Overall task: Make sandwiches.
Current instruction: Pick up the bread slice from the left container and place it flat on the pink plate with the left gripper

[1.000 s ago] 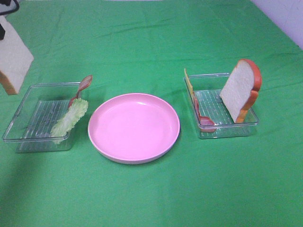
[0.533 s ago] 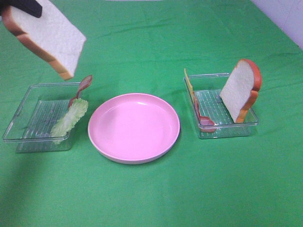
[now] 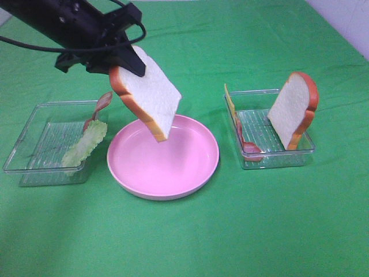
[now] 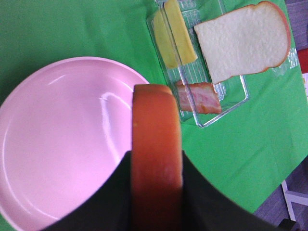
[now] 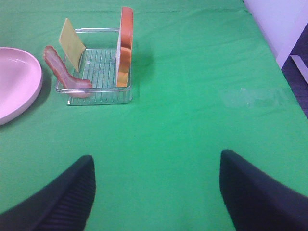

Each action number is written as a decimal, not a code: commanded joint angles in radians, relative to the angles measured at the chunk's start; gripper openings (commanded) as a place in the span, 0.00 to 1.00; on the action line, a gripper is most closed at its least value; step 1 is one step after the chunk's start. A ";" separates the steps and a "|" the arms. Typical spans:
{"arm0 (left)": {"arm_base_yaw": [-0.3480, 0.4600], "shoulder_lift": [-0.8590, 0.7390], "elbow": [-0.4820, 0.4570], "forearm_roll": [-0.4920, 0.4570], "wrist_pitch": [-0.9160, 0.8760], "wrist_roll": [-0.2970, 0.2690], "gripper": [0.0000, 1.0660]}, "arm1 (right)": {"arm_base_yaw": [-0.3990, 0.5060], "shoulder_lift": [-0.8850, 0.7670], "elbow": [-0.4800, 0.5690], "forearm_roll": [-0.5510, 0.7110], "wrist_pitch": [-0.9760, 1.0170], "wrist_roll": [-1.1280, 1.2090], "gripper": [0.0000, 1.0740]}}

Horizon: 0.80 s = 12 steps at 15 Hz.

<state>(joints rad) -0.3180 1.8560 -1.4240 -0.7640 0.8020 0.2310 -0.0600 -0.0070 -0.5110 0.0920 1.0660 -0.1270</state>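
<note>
Nearest to me the green cloth (image 3: pixel 184 242) lies bare right across the front, the widest open room on the table. The right gripper (image 5: pixel 156 192) hangs over a bare stretch of it, jaws wide apart with nothing between them, well apart from the right tray (image 3: pixel 277 160).

Next comes the pink plate (image 3: pixel 173 193) in the middle, with nothing lying on it. Narrow strips of cloth separate it from a clear tray on each side. The left tray (image 3: pixel 23 151) has a lettuce leaf (image 3: pixel 85 144) draped over its plate-side wall and a bacon strip (image 3: pixel 101 107) standing up above that wall, both close to the plate's rim. In the right tray the cheese slice (image 3: pixel 230 103) stands on edge at the wall nearest the plate, another bacon strip (image 3: pixel 249 147) sags beside it, and a second bread slice (image 3: pixel 291 112) leans upright at the outer side.

Above the plate's far left part the left gripper (image 3: pixel 131 63) is clamped on a bread slice (image 3: pixel 149 98) by its crust. The slice is tilted, lowest corner over the plate and seemingly off its surface. The black arm reaches in over the left tray's far corner.

Beyond lies open cloth, with its edge at the far right corner (image 3: pixel 346 23).
</note>
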 commanded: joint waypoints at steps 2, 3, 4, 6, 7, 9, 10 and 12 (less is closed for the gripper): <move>-0.086 0.102 -0.001 -0.031 -0.114 0.002 0.00 | -0.004 -0.013 0.004 -0.001 -0.007 -0.010 0.64; -0.093 0.113 -0.001 -0.033 -0.122 0.001 0.00 | -0.004 -0.013 0.004 -0.001 -0.007 -0.010 0.64; -0.104 0.137 -0.001 -0.038 -0.135 -0.003 0.00 | -0.004 -0.013 0.004 -0.001 -0.007 -0.010 0.64; -0.112 0.179 -0.003 -0.067 -0.143 -0.006 0.00 | -0.004 -0.013 0.004 -0.001 -0.007 -0.010 0.64; -0.112 0.194 -0.003 -0.082 -0.142 -0.006 0.00 | -0.004 -0.013 0.004 -0.001 -0.007 -0.010 0.64; -0.112 0.216 -0.003 -0.083 -0.132 -0.006 0.00 | -0.004 -0.013 0.004 -0.001 -0.007 -0.010 0.64; -0.112 0.216 -0.003 -0.083 -0.131 -0.006 0.00 | -0.004 -0.013 0.004 -0.001 -0.007 -0.010 0.64; -0.112 0.216 -0.003 -0.081 -0.128 -0.006 0.14 | -0.004 -0.013 0.004 -0.001 -0.007 -0.010 0.64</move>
<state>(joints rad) -0.4230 2.0710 -1.4240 -0.8310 0.6730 0.2280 -0.0600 -0.0070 -0.5110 0.0920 1.0660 -0.1270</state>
